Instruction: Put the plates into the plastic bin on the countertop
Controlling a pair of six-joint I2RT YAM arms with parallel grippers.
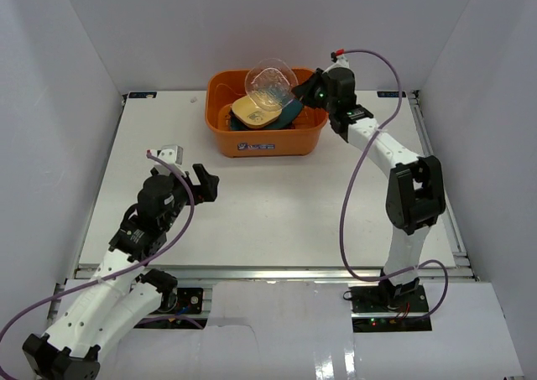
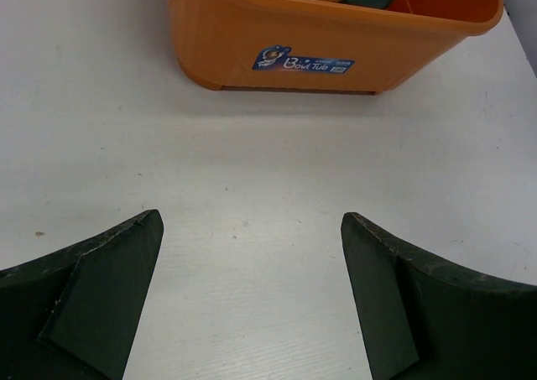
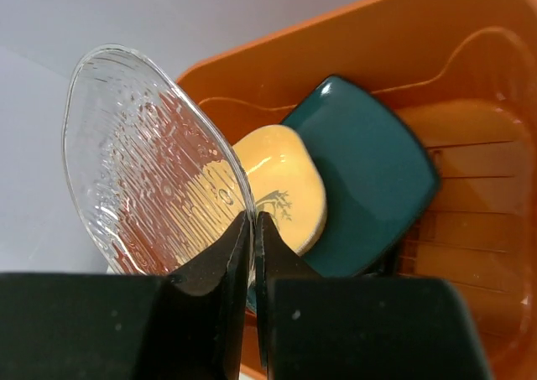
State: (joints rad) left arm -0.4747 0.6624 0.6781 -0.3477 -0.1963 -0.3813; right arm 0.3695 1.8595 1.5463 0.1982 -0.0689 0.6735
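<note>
R gripper [image 3: 253, 221] is nearly closed, jaws pinching the rim of the glass plate [image 3: 151, 162] w/ only the glass btwn them. The plate stands on edge, not flat: from the pinch it fans up and to the left in the wrist view, one face turned toward the inside of the bin [image 3: 419, 28]. From the top view it sits tilted above the bin's back half, over the yellow plate [image 1: 258, 109] and teal plate [image 3: 369, 170] lying inside. So the drop zone is below and slightly ahead of the jaws. Next move prob. needs a lower + a roll to lay the face down on the stack, not a plain release. L gripper [image 2: 250, 219] is wide open, empty, over the table [image 1: 252, 221], well short of the bin. R arm is the nearer one.
</note>
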